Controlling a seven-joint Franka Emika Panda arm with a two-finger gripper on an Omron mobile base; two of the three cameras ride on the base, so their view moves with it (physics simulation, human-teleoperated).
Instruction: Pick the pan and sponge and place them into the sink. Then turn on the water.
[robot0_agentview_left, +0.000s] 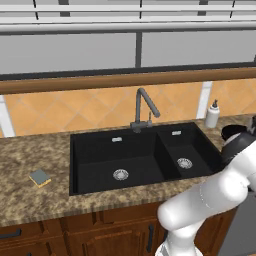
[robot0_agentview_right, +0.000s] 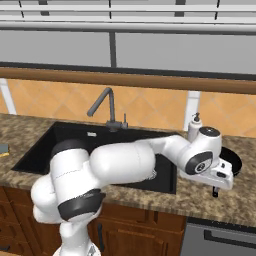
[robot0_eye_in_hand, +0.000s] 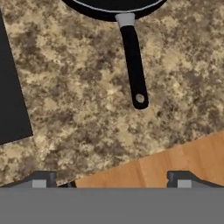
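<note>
The black pan (robot0_eye_in_hand: 114, 6) lies on the speckled counter right of the sink (robot0_agentview_left: 95, 155), its thin handle (robot0_eye_in_hand: 134, 61) pointing at the counter's front edge. My gripper (robot0_eye_in_hand: 111, 181) hovers open above that front edge, short of the handle's end, with nothing between its fingers. In the right base view my hand hangs just in front of the pan (robot0_agentview_right: 234, 161). The sponge (robot0_agentview_left: 40, 177) rests grey-blue face up on the counter left of the sink. No water is in view at the dark faucet (robot0_agentview_left: 143, 107).
A white soap bottle (robot0_agentview_left: 213, 115) stands at the back of the counter beside the pan. The sink's black rim (robot0_eye_in_hand: 11, 87) lies to the left in the hand view. Wooden cabinet fronts (robot0_eye_in_hand: 175, 162) drop below the counter edge.
</note>
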